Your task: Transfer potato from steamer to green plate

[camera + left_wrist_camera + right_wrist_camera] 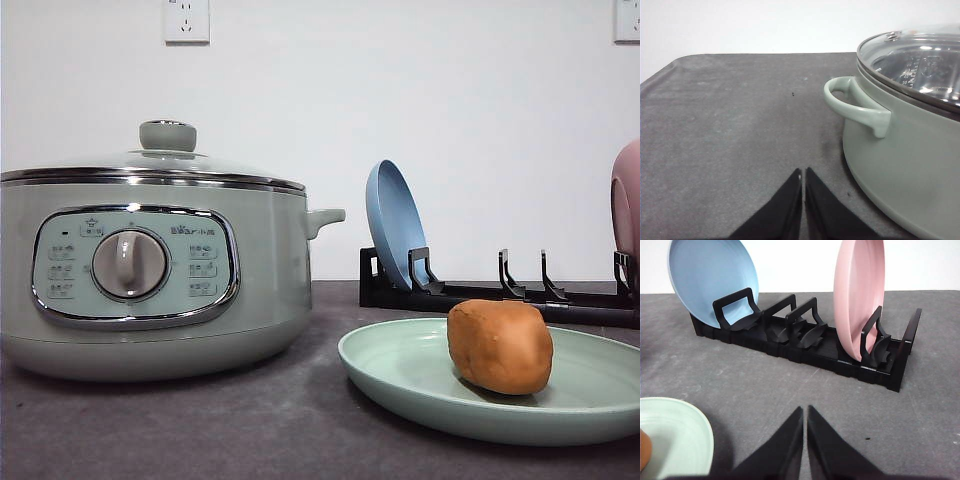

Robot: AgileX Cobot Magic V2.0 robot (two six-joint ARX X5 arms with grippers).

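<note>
Potato (499, 346) sits on the green plate (400, 370), beside the lidded steamer (150, 270). Left claw (803, 175) and right claw (805, 412) — both pressed closed, empty — hover over the worktop (740, 125).

open surface (250, 430) lies between the steamer (150, 270) and green plate (420, 390); behind the plate, the rack (500, 295) blocks passage.

Black dish rack (805, 342) stands on the dark grey tabletop (250, 420). Blue plate (712, 277) and pink plate (860, 295) stand upright in end slots. Wall sockets (187, 20) above.
</note>
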